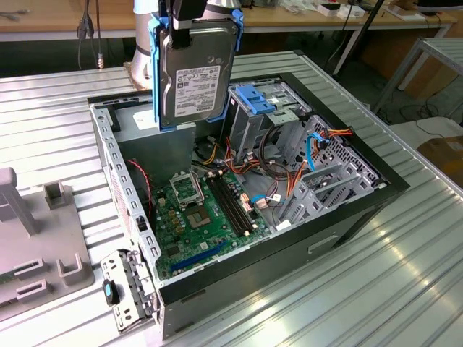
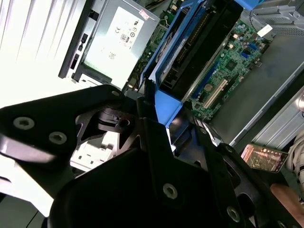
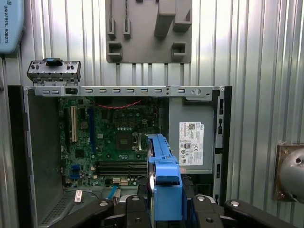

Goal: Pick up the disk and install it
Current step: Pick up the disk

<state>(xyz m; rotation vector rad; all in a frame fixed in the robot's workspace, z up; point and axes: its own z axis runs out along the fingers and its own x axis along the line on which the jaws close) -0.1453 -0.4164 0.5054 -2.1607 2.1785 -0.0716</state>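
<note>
Right now my gripper is clamped on the top edge of the disk, which hangs upright just beneath it, above the open computer case, so I judge I'm mid-carry, and installing calls for lining its blue rails up with the drive cage farther below.

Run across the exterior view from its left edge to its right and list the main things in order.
Grey fixture plate → hinged metal bracket → the disk, held up over the open case → blue-topped drive cage → orange cables.
</note>
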